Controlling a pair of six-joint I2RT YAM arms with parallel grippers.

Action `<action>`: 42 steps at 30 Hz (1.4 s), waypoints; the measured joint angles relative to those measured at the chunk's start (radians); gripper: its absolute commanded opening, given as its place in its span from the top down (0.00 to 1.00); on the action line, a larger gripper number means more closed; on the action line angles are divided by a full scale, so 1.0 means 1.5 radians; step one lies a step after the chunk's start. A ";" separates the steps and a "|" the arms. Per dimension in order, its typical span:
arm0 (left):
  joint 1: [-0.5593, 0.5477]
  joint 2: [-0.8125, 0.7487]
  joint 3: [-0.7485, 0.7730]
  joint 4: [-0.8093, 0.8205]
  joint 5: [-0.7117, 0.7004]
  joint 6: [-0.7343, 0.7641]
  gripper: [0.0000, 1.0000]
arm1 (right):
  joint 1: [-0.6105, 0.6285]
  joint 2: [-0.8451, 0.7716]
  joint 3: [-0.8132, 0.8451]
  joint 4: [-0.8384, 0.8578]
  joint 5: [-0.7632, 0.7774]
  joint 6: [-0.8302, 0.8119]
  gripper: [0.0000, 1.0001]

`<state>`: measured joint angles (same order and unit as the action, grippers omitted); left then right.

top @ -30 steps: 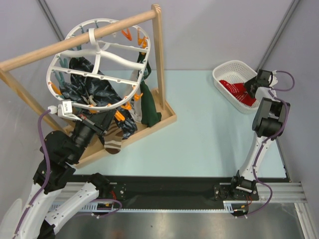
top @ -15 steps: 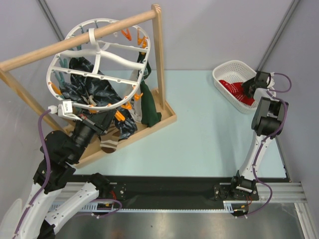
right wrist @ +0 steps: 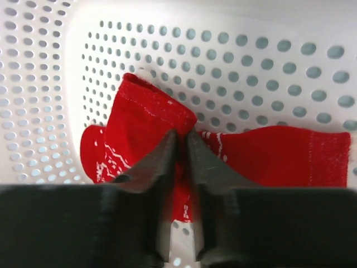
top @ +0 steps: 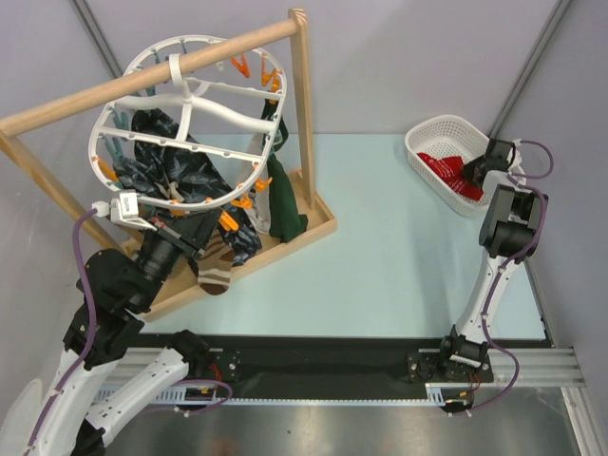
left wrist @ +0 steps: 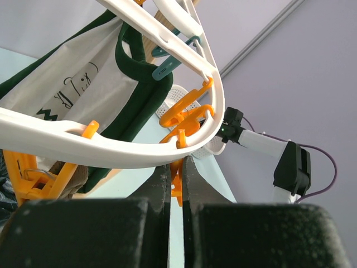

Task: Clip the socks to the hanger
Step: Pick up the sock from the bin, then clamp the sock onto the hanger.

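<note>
The white oval hanger (top: 190, 104) hangs from a wooden pole, with dark teal patterned socks (top: 180, 166) and a dark green sock (top: 282, 204) clipped to it. My left gripper (top: 202, 233) is under its near rim (left wrist: 111, 151), shut on an orange clip (left wrist: 177, 187). A brown striped sock (top: 215, 274) hangs just below that gripper. My right gripper (top: 473, 171) is inside the white basket (top: 432, 133), shut on a fold of a red sock with white specks (right wrist: 145, 123). More red sock (right wrist: 279, 153) lies to its right.
The wooden pole rack (top: 142, 81) stands on a wooden tray base (top: 318, 226) at the back left. A green-edged white fabric piece (left wrist: 72, 84) hangs close to the left wrist camera. The perforated basket wall (right wrist: 223, 56) surrounds my right gripper. Pale blue table (top: 389, 247) lies between the arms.
The brown striped sock under my left gripper bobbed up and back down. My right gripper shifted slightly within the basket, still over the red sock.
</note>
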<state>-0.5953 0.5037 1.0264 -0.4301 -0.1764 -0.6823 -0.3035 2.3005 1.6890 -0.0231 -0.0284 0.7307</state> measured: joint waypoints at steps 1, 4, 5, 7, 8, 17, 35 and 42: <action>0.000 0.000 0.000 0.000 0.000 0.000 1.00 | 0.000 0.000 0.000 0.001 -0.001 -0.006 0.91; 0.000 0.000 0.000 0.000 0.000 -0.003 1.00 | 0.000 0.000 0.009 0.004 -0.002 -0.021 0.94; 0.000 0.000 0.000 0.000 0.000 -0.005 1.00 | 0.000 -0.001 0.014 0.004 -0.002 -0.027 0.94; 0.000 0.000 -0.001 0.000 0.000 -0.006 1.00 | 0.005 -0.009 0.017 0.001 0.007 -0.045 0.95; 0.000 0.000 -0.003 0.001 0.000 -0.007 1.00 | 0.008 -0.019 0.017 -0.009 0.018 -0.054 0.96; 0.000 0.004 -0.012 0.003 -0.002 -0.017 1.00 | 0.113 -0.294 -0.026 -0.076 0.099 -0.192 1.00; 0.000 0.004 -0.012 0.003 -0.004 -0.017 1.00 | 0.658 -0.792 -0.264 -0.134 -0.083 -0.349 1.00; 0.000 0.004 -0.012 0.003 -0.002 -0.017 1.00 | 0.808 -0.752 -0.283 -0.109 -0.200 -0.348 1.00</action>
<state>-0.5953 0.5095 1.0080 -0.4263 -0.1799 -0.7078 0.9085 1.1728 1.2640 -0.1864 -0.3286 0.2092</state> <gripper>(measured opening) 0.048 0.053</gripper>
